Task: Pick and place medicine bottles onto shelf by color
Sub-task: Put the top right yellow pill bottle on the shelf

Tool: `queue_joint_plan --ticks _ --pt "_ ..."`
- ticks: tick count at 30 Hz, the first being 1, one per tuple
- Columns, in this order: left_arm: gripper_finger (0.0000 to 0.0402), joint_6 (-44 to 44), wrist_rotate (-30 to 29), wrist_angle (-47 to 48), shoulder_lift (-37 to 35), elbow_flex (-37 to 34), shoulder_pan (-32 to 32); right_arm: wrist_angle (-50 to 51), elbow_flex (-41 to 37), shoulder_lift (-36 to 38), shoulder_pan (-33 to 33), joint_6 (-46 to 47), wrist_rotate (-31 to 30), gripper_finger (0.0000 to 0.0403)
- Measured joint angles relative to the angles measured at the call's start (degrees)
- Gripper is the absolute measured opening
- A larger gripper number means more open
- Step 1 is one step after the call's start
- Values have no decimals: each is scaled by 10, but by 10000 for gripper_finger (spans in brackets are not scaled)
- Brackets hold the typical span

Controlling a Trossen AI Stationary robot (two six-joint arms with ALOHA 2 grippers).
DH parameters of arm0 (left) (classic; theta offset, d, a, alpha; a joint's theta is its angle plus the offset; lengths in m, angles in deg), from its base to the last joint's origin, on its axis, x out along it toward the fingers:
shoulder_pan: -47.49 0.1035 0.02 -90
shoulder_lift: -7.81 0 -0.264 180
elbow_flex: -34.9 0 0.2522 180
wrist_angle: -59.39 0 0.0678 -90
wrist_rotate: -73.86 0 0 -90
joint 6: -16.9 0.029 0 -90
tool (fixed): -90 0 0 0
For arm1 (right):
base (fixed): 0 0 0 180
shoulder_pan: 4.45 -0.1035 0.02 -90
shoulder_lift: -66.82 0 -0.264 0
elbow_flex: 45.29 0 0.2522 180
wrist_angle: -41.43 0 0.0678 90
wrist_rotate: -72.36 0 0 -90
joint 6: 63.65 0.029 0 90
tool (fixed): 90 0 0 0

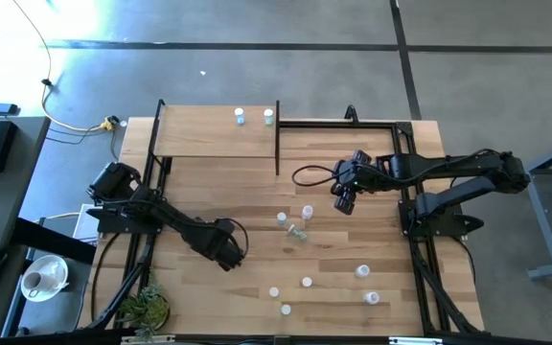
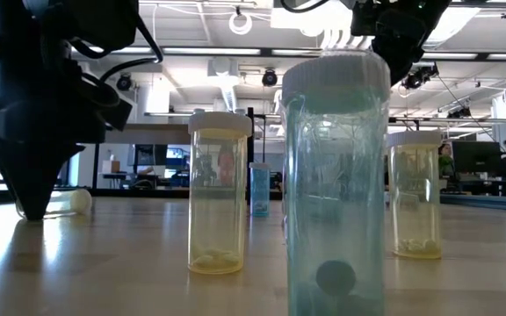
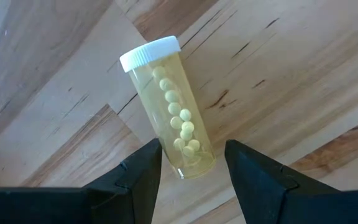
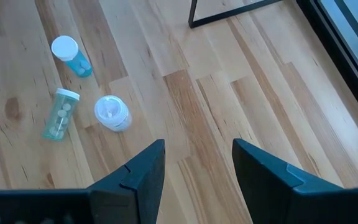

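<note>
A yellow medicine bottle [image 3: 178, 118] with a white cap [image 3: 149, 53] lies on its side on the wood table. My left gripper [image 3: 192, 152] points down over its bottom end, open, one finger on each side without visibly touching. In the high view this gripper [image 1: 228, 255] hides the bottle; in the low view the bottle [image 2: 70, 202] lies beside the fingers. My right gripper [image 1: 344, 203] hangs open and bare above the table's middle. The shelf [image 1: 218, 134] stands at the far left with two bottles [image 1: 240, 116] [image 1: 268, 116] upright on it.
Below my right gripper are an upright blue bottle [image 4: 73, 56], a teal one on its side [image 4: 59, 115] and an upright pale one [image 4: 112, 113]. Several more bottles stand toward the near right [image 1: 362, 271]. A plant [image 1: 147, 309] sits at the near left corner.
</note>
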Motion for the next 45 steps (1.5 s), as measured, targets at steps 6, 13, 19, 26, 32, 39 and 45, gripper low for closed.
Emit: queue_joint_plan --ticks 6,13,19,26,32,39,45 --pt "174 -1 0 0 0 0 0 0 0 0 0 0 0 179" --pt "174 -1 -2 0 0 0 0 0 0 0 0 0 0 179" --pt "171 4 -3 -1 0 -1 0 0 0 0 0 4 0 179" --pt "129 14 -2 -6 1 -1 0 0 0 0 0 4 0 179" --pt "97 20 -1 -7 1 -1 0 0 0 0 0 4 0 179" --pt "95 20 -1 -7 1 -1 -4 0 0 0 0 4 0 179" --pt "93 41 -2 -8 1 -1 -4 0 -1 0 0 4 0 179"
